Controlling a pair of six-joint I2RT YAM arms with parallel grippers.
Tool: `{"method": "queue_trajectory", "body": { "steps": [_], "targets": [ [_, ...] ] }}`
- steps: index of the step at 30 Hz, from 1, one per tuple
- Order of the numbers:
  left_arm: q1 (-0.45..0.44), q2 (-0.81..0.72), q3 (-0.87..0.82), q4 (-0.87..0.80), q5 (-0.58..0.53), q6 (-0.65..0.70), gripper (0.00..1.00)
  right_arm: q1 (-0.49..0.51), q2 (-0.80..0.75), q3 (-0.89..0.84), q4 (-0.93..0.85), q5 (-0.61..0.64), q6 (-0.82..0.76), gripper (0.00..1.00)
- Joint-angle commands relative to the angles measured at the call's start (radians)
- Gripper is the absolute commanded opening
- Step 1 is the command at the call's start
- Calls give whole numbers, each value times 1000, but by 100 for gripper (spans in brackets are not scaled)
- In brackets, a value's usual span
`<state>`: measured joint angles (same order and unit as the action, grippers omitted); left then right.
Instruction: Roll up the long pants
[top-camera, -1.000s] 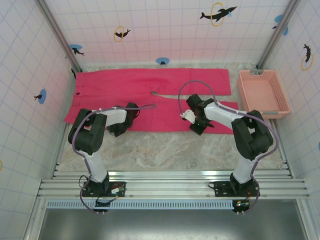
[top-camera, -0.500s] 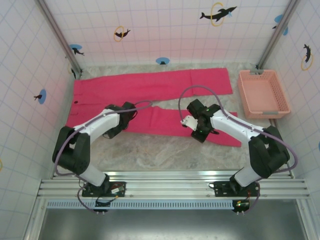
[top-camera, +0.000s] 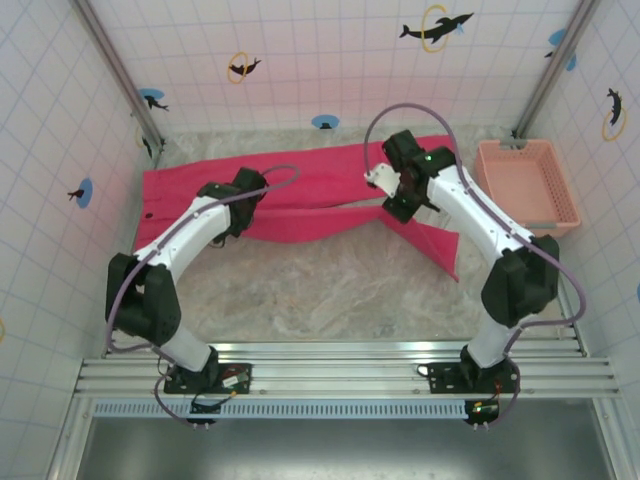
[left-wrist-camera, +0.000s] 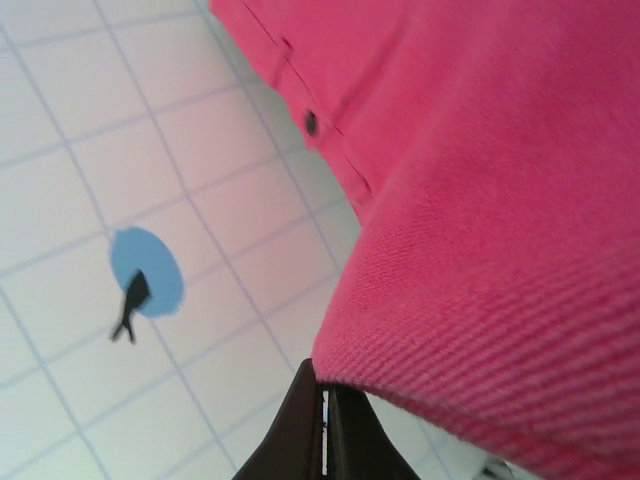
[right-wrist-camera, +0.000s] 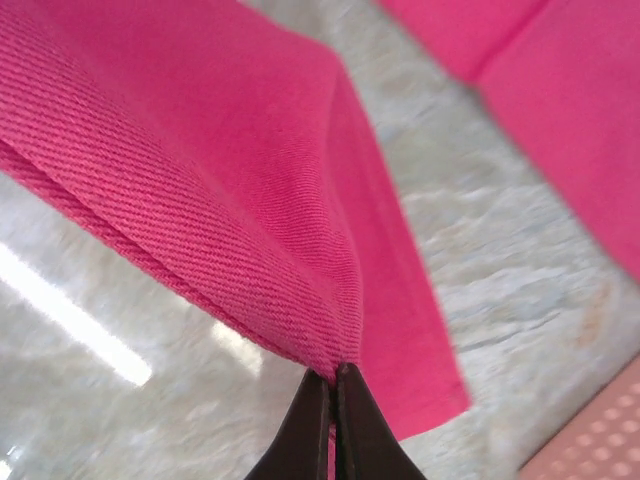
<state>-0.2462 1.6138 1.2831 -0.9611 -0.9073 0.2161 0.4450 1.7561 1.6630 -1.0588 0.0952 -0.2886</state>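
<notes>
The table (top-camera: 300, 290) is flat and hard, grey with a stone look, and it lies under both grippers. The long pants (top-camera: 320, 165) are spread across its far part. They are made of soft, bright pink-red cloth with fine slanted lines woven in. One leg lies flat just beyond the grippers. The other leg is lifted off the table and hangs between them.

The step in hand seems to be a fold: one leg is to be laid over the other, so that one long thin strip is made before any rolling. For the next move, the held leg should be set down edge on edge with the flat leg, and only then let go.

A pale pink basket (top-camera: 525, 180) of stiff plastic with small holes is found near the right gripper, on its right side. The left gripper (left-wrist-camera: 325, 425) is pinched tight on the cloth's edge. The right gripper (right-wrist-camera: 335, 400) is pinched tight on a fold. A small, dark, round button (left-wrist-camera: 311, 123) is seen on the waist, ahead of the left gripper.
</notes>
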Motion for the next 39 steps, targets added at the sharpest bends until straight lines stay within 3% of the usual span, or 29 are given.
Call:
{"method": "queue_trajectory", "body": {
  "steps": [1, 7, 16, 27, 29, 32, 35, 37, 39],
  "targets": [
    [83, 87, 123, 62, -46, 147, 0, -51, 137, 156, -120, 113, -31, 0],
    [122, 249, 316, 212, 17, 336, 0, -99, 395, 491, -174, 124, -42, 0],
    [188, 531, 597, 394, 73, 566, 0, -122, 649, 866, -164, 185, -65, 0],
    [245, 868, 889, 428, 134, 582, 1, -96, 870, 1058, 56, 303, -144, 0],
    [250, 908, 915, 430, 142, 582, 14, -94, 894, 1057, 105, 335, -148, 0],
    [255, 953, 936, 453, 142, 582, 44, -89, 920, 1057, 177, 356, -145, 0],
    [256, 976, 950, 490, 146, 582, 58, -76, 945, 1060, 279, 397, -149, 1],
    [255, 991, 974, 495, 142, 576, 62, -66, 960, 1068, 343, 399, -145, 7],
    [256, 990, 979, 505, 142, 571, 63, -60, 974, 1085, 390, 360, -139, 6]
  ]
}}
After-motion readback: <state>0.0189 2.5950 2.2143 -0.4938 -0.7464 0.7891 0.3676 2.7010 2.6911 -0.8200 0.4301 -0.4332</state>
